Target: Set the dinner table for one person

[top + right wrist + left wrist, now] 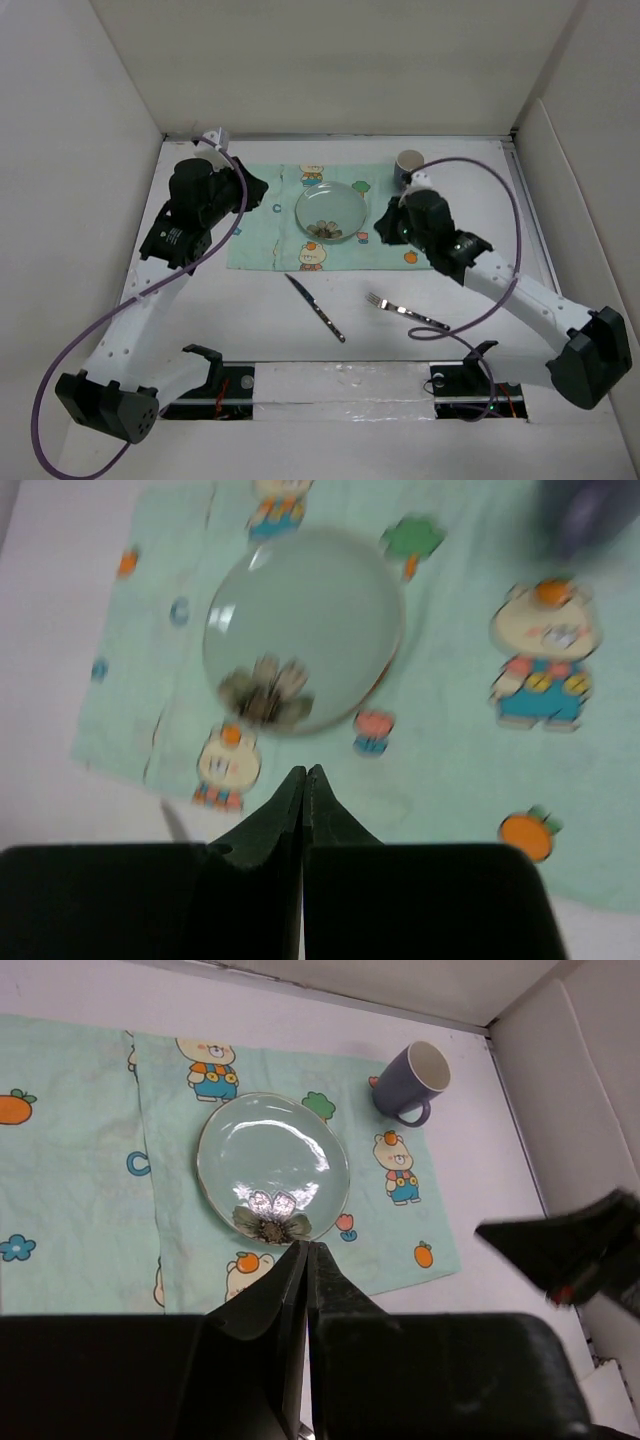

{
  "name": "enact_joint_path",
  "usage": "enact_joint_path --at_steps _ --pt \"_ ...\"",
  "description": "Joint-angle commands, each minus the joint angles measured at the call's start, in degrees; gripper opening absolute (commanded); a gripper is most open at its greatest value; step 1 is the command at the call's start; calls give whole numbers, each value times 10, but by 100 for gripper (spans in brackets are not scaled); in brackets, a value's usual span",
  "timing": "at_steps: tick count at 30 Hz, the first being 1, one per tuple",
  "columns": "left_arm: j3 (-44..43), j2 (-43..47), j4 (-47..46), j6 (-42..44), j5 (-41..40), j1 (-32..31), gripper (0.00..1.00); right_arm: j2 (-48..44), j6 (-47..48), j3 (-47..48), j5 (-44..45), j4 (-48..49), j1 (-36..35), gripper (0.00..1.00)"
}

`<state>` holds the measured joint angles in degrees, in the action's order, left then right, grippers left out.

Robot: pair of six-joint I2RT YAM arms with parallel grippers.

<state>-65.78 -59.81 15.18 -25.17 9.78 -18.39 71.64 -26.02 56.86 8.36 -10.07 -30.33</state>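
The setting looks roughly half done. The white counter (250, 325), walled in by white panels, fills the whole workspace. A mint-green cartoon placemat (262, 240) lies on its far middle. A clear glass plate (331, 213) sits on the placemat, near the cloth's centre. A blue-grey mug (409, 165) stands at about 2 o'clock from the plate, at the placemat's far right corner. Whether it is on the cloth or just off it is hard to tell.

The cutlery seems to be what is left. The knife (316, 308) lies at an angle on the bare counter at about 6 o'clock from the plate, just off the placemat's near edge. The fork (405, 312) lies at about 5 o'clock, farther out. Neither is beside the plate yet.

The left end effector (307, 1248) hovers over the placemat's left side with its jaws pressed together, holding nothing. The right end effector (304, 772) hangs above the placemat at about 3 o'clock from the plate, also closed and empty. Judging by this, the cutlery comes next, one piece either side of the plate.
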Motion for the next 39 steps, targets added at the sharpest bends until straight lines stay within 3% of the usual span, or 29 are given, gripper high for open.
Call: enact_joint_path --at_steps 1,2,4,7,9,14,21,23,26,28,32,35,39 --pt "-38 -6 13 30 -20 -2 0 -54 -35 -59 -33 -30 -90 0" --pt "-44 -9 17 35 -23 -2 2 -64 -44 -85 -41 -29 -117 3" --pt "-53 -10 29 47 -35 -2 8 -77 -52 -106 -42 -21 -191 17" --pt "-64 -14 46 72 -61 -2 27 -11 -54 -115 -44 -28 -270 52" --pt "-67 -14 49 80 -66 -2 29 9 -49 -101 -35 -30 -284 56" --pt "-78 -11 57 93 -81 -2 32 169 -17 -42 -6 -40 -353 59" --pt "-58 9 58 81 -64 -2 32 281 -27 18 38 -52 -400 55" --pt "-56 17 59 79 -64 -2 32 296 -32 31 67 -73 -411 42" --pt "-58 24 62 79 -64 -2 32 326 -21 63 96 -119 -446 7" --pt "-58 28 61 78 -64 -2 32 346 -20 81 115 -154 -476 0" --pt "-58 32 58 76 -65 -2 32 337 -27 106 125 -181 -489 0" --pt "-61 33 62 78 -71 -2 32 265 -32 116 145 -181 -482 0" --pt "-68 27 61 78 -73 -2 32 160 -26 131 135 -175 -394 0"
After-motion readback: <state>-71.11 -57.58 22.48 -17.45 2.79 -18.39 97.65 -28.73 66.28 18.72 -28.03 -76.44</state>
